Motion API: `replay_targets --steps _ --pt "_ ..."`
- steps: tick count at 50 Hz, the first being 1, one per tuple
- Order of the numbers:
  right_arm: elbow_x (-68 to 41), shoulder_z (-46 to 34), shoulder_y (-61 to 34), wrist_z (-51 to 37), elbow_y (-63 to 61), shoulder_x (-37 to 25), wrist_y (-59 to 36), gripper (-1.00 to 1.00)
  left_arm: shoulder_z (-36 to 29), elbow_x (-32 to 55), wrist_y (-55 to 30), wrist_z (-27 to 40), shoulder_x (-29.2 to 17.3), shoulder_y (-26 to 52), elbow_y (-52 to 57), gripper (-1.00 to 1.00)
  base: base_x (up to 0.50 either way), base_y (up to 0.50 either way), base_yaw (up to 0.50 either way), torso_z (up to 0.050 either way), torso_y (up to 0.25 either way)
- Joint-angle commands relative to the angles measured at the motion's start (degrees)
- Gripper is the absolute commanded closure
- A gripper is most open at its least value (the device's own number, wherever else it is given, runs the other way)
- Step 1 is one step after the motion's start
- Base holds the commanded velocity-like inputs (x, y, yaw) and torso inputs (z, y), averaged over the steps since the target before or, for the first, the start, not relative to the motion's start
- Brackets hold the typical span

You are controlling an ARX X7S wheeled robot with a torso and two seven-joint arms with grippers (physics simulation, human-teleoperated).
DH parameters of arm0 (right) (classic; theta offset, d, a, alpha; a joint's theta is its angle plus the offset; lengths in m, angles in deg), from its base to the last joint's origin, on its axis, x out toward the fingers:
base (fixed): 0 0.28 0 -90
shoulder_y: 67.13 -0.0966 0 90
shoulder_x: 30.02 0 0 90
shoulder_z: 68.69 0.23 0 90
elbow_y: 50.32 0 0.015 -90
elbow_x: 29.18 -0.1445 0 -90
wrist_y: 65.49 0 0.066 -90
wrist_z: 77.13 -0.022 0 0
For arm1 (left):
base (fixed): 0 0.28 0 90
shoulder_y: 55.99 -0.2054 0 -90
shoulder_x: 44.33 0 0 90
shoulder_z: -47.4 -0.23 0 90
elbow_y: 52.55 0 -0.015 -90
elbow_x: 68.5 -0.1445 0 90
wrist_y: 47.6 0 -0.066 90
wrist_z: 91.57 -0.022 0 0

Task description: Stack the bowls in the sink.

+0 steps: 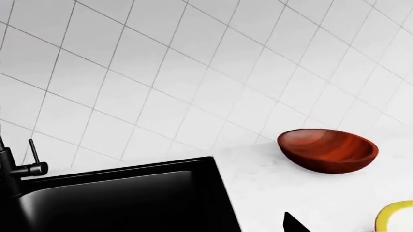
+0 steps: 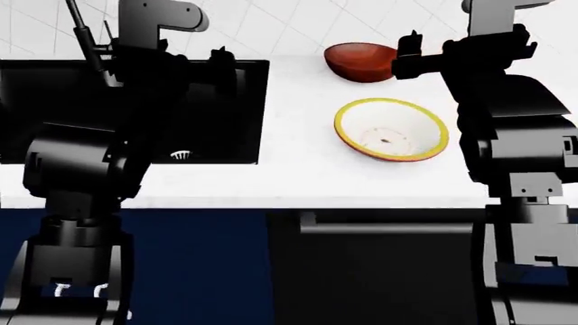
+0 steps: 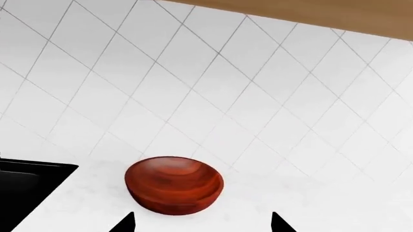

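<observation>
Two bowls are sitting on the white marble desk (image 2: 298,169) beside the sink (image 2: 243,115), neither yet inside it. The wooden bowl (image 2: 359,61) is showing a glossy reddish-brown finish with darker grain bands curving through its hollow, and it is resting upright near the tiled wall (image 3: 193,87), well apart from the basin. Just in front of it, nearer the robot, the white bowl (image 2: 391,128) is lying open-side up, its yellow rim ringing a pale interior flecked with small reddish marks.

The right hand (image 2: 408,54) is hovering well short of the wooden bowl, touching nothing; in the right wrist view its two dark fingertips (image 3: 125,223) are standing wide apart, the hand released and empty. The left hand (image 2: 219,61) is hanging over the black basin's right-hand part, well away from the slim black faucet (image 1: 16,174). Only one dark fingertip (image 1: 293,223) is appearing in the left wrist view, so whether that hand is spread or clenched cannot be told. A round metal drain (image 2: 181,155) is glinting on the basin floor.
</observation>
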Motion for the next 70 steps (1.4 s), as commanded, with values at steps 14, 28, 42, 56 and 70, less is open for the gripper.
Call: replay_targets --steps 14,28,42,56,70 --pt "-0.2 -1.0 -0.1 -0.2 -0.4 0.2 -0.9 -1.0 0.4 0.9 -0.4 0.5 -0.9 -0.5 0.9 -1.0 0.5 0.0 0.0 0.0 0.0" --pt "-0.5 -1.1 -0.3 -0.1 -0.5 0.0 -1.2 -1.0 0.0 1.2 -0.3 0.7 -1.0 -0.3 0.8 -1.0 0.5 -0.07 0.0 0.0 0.001" --pt "-0.3 -2.1 -0.5 0.1 0.0 0.1 -1.0 -1.0 0.2 1.6 0.5 0.8 -1.3 -0.3 0.0 -1.0 0.5 -0.07 0.0 0.0 0.001" --pt "-0.8 -2.0 -0.3 -0.2 -0.3 0.2 -1.1 -1.0 0.3 2.1 0.3 1.1 -1.5 -0.6 0.3 -1.0 0.31 0.0 0.0 0.0 0.002" --pt "-1.6 -1.2 0.7 -0.1 -4.2 -1.3 -3.6 -1.0 1.8 13.7 -22.7 -6.3 -5.8 0.0 10.2 -1.0 0.0 0.0 0.0 0.0 0.0"
